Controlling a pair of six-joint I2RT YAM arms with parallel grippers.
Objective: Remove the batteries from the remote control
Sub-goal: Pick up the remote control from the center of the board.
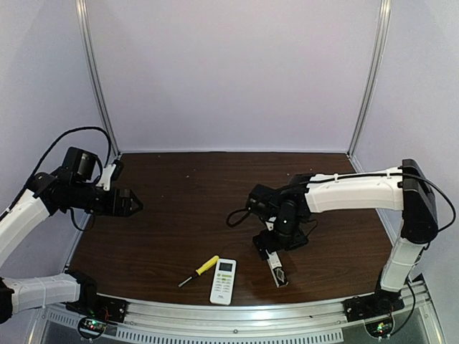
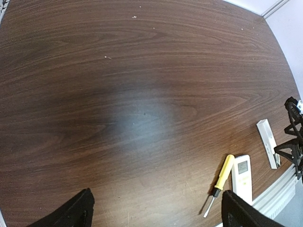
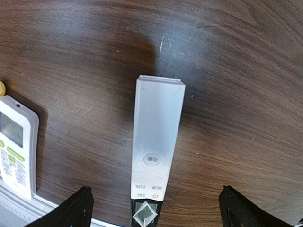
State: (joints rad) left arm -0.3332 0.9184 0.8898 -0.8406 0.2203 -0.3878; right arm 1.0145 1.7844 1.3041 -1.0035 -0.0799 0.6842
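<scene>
Left gripper (image 1: 135, 203): jaws wide open, empty, above the left side of the table (image 1: 186, 186). Screwdriver (image 1: 199, 270) near the front edge. Wide remote (image 1: 224, 281) just beside it, keys up. Slim remote (image 3: 157, 127) further right, face up. Right gripper (image 3: 156, 191): open, fingers either side of the slim remote's near end, contact unclear. Batteries: not visible in any view.

Left pincer (image 1: 133, 203) open, aloft, right pincer (image 3: 155, 193) open, pointing downward

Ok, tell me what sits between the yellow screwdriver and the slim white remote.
The wider white remote with a display lies between them; the top view shows it.
</scene>
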